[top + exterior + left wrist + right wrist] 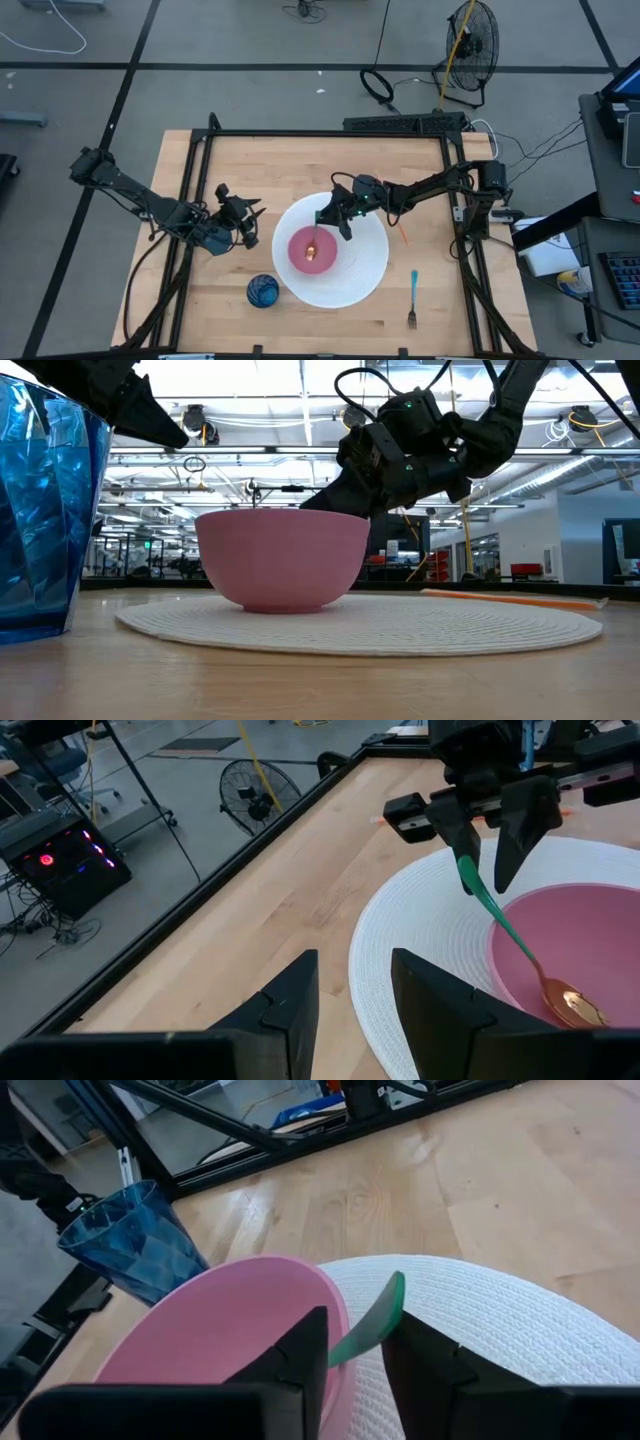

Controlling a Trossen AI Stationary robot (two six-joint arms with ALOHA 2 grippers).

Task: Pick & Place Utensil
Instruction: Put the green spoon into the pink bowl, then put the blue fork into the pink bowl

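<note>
A green spoon handle (372, 1323) is seen between the right gripper's (355, 1350) parted fingers, over the pink bowl (215, 1332), with a blue cup (135, 1245) beyond.

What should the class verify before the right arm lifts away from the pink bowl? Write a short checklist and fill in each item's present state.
1. Spoon bowl end rests inside the pink bowl: ok.
2. Right gripper has let go of the spoon's green handle: cannot tell; the handle sits between parted fingers, contact unclear.
3. Pink bowl stands upright on the white placemat: ok.
4. Left gripper waits open, off the placemat to the left: ok.
5. Blue cup stands apart from the bowl, outside the right arm's path: ok.
6. Blue-handled fork lies on the table right of the placemat, not yet moved: ok.
</note>
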